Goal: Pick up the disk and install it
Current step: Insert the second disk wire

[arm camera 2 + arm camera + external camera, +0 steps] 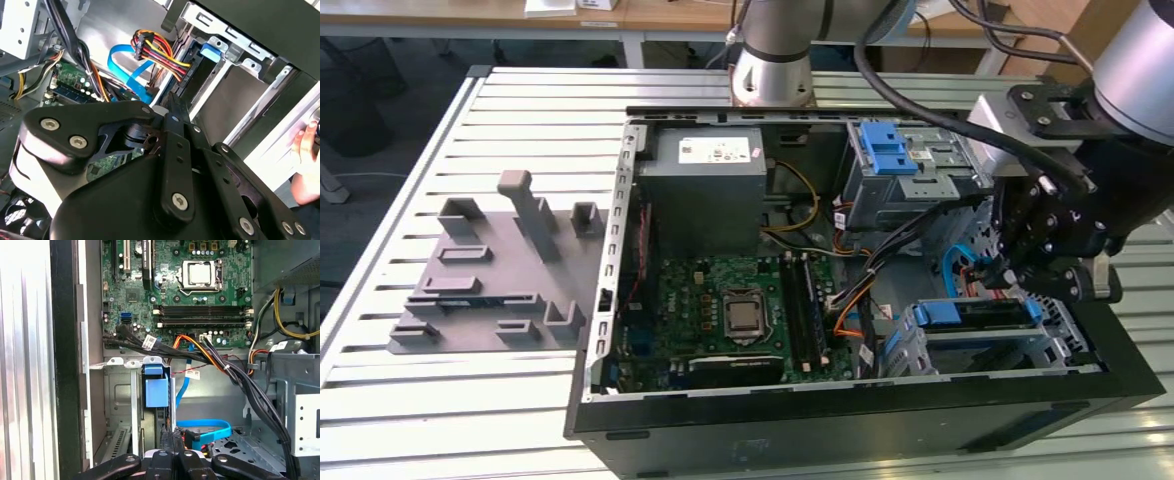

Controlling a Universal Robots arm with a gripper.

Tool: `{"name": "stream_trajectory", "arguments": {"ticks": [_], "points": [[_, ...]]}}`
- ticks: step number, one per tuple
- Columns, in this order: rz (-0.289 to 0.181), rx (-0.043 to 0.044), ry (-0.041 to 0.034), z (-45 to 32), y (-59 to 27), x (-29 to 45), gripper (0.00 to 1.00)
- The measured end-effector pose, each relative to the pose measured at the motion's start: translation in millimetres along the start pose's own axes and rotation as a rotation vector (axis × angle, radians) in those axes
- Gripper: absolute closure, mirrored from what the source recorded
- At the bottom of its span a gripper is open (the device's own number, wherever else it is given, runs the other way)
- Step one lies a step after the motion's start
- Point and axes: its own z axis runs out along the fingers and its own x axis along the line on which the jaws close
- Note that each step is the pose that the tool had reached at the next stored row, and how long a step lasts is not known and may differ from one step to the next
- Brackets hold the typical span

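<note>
The gripper (175, 450) looks pinched shut with nothing in it, hovering by the disk (974, 318) already seated in the case's lower drive bay, so I'd worry it snags the blue SATA cable (202, 432) alongside.

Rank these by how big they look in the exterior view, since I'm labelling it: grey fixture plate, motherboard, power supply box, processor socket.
1. Grey fixture plate and motherboard: look alike, so unranked.
2. Power supply box.
3. Processor socket, clearly smallest.
</note>
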Motion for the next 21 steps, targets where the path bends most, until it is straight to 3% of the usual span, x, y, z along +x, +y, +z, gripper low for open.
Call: {"name": "stream_trajectory", "arguments": {"ticks": [9, 21], "points": [[0.002, -0.0230, -0.0102, -9.8, -0.1, -0.5, 0.89], [0.002, -0.0290, -0.0102, -10.5, 0.0, -7.4, 0.89]]}}
